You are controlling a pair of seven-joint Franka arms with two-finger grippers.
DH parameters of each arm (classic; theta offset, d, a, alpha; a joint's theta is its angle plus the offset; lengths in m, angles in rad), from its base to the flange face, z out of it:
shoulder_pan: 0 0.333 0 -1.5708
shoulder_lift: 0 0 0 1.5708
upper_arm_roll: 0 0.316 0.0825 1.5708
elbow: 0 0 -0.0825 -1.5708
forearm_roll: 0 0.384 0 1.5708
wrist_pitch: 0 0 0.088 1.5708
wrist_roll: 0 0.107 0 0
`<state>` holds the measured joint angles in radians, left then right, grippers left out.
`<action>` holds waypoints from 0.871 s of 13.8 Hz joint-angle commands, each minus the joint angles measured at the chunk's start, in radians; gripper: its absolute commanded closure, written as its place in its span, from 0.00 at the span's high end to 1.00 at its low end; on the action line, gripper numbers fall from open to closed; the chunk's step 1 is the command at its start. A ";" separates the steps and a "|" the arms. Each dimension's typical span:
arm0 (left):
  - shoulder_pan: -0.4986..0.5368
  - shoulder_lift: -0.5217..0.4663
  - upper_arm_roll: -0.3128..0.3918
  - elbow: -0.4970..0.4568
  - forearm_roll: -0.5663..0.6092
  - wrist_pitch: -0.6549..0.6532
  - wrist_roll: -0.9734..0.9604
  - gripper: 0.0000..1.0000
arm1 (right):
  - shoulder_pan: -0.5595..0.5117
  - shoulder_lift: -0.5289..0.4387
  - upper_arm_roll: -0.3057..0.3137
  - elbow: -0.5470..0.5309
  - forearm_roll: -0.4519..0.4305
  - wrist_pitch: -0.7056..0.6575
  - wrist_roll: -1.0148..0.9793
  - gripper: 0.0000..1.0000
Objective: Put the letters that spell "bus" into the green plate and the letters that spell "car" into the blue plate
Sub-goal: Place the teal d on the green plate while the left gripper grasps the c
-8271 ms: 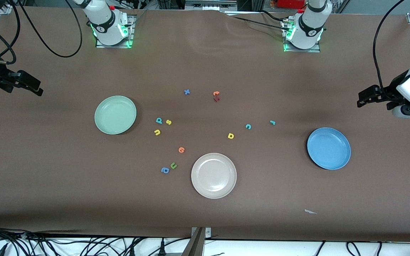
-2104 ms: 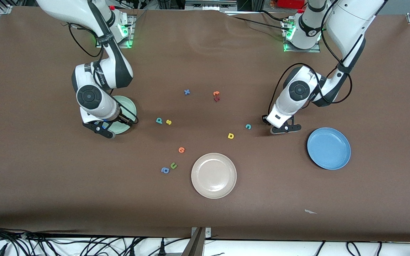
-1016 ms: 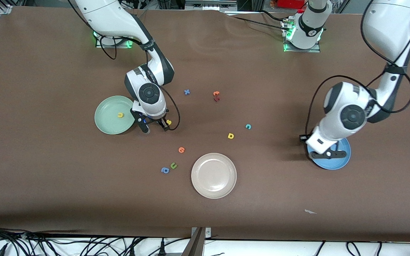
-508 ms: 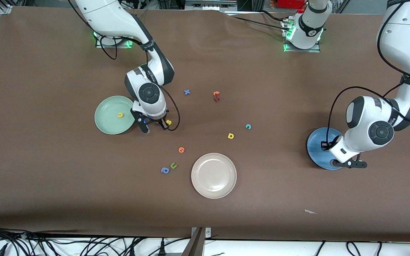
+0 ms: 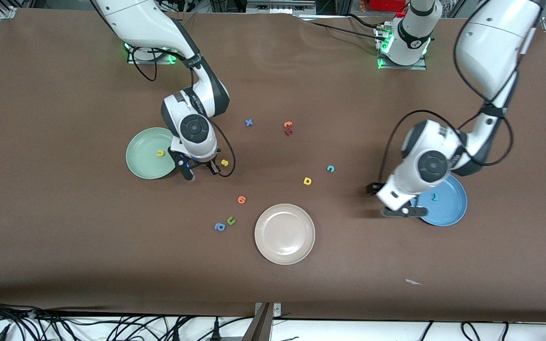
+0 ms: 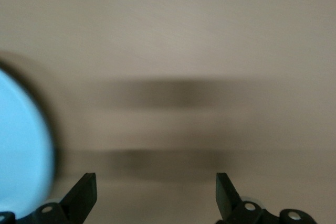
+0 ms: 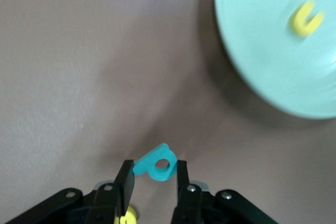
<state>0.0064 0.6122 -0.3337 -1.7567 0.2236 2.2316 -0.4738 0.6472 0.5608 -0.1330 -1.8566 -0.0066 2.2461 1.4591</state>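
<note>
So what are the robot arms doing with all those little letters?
They are sorting foam letters onto plates. The right gripper is shut on the teal b, beside the green plate, where the yellow u already lies. The yellow s sits on the table nearby. The left gripper is open beside the blue plate, which holds the teal r.

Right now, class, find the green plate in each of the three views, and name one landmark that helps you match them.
Front view: the green plate lies at the right arm's end of the table, beside the right gripper.
Left wrist view: not in it.
Right wrist view: the green plate fills one corner.
Shared landmark: the yellow u in the plate, also in the right wrist view.
</note>
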 commanded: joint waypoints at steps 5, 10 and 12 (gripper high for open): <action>-0.187 0.057 -0.004 -0.055 -0.050 0.095 -0.288 0.99 | -0.024 -0.123 -0.169 -0.070 0.022 -0.174 -0.405 0.09; -0.206 0.031 -0.013 -0.136 -0.049 0.141 -0.298 0.87 | -0.029 -0.237 -0.322 -0.340 0.037 -0.030 -0.702 0.11; -0.204 0.026 -0.013 -0.138 -0.049 0.140 -0.298 0.78 | -0.029 -0.222 -0.324 -0.346 0.077 -0.008 -0.712 0.14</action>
<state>-0.2002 0.6711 -0.3475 -1.8626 0.1822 2.3706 -0.7667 0.6075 0.3708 -0.4581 -2.1578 0.0352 2.2090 0.7716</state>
